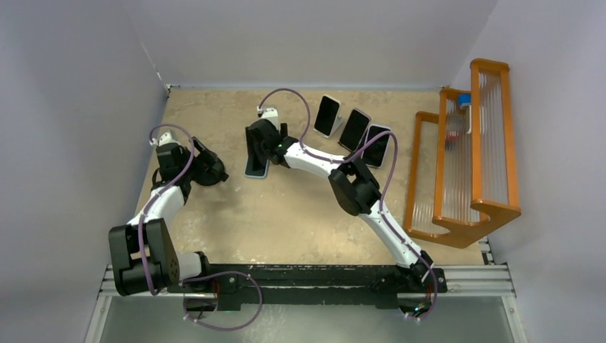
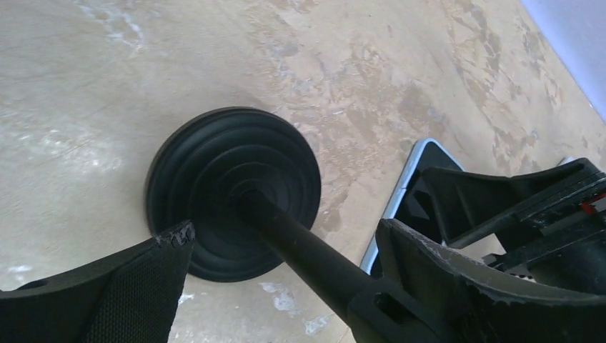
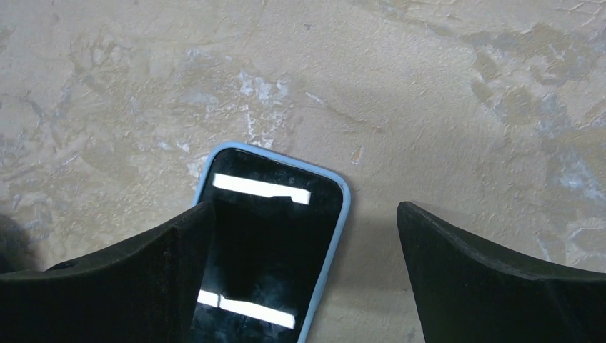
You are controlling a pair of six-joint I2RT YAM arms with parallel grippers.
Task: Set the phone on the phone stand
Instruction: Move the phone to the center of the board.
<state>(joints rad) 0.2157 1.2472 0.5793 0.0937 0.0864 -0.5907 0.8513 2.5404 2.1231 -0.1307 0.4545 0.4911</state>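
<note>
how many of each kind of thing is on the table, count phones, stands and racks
phones: 4 (one blue-cased lying flat, three propped at the back)
black round-base stand: 1
orange rack: 1
total: 6

The left arm [image 1: 163,204] and right arm [image 1: 389,229] are built from white links and chunky black joints. Purple cables [image 1: 289,91] are looped alongside, and the black fingers [image 2: 464,286] are pretty chewed-up at the edges.
</note>
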